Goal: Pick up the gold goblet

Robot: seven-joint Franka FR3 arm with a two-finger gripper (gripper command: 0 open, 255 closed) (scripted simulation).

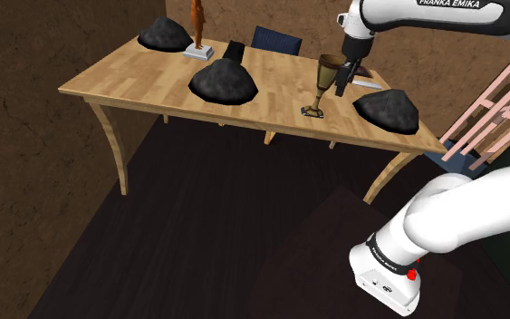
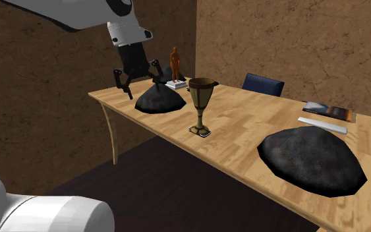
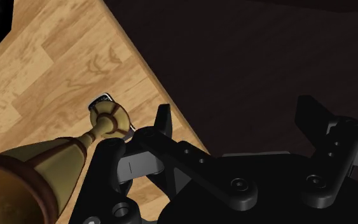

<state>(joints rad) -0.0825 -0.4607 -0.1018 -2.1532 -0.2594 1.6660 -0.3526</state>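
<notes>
Hovering with the claw [image 1: 341,87] spread wide, clasping nothing, both fingers [image 3: 163,121] bare. Off to one side of that claw, outside the spread and not between the fingers, finding the gold goblet [image 1: 322,83]: standing upright on its foot on the wooden table [image 1: 135,77], close to the table's edge, long axis vertical. Looking from the wrist, seeing the goblet's bowl beside the outer face of one finger, near it but apart, and beyond the fingertips dark floor [image 3: 247,51] rather than wood. Judging from that, hanging just past the table edge, at about the height of the bowl or somewhat above; hard to settle exactly, since the two outside views seem to disagree on the gap. Calling for a sideways shift toward the goblet, so as to bring the vertical stem between the fingers before closing. Reaching in from above with the white arm [image 2: 78,13], wrist bent down, fingers pointing downward at a tilt. Risking a knock to the tall, narrow-footed goblet if swept across with one finger leading
</notes>
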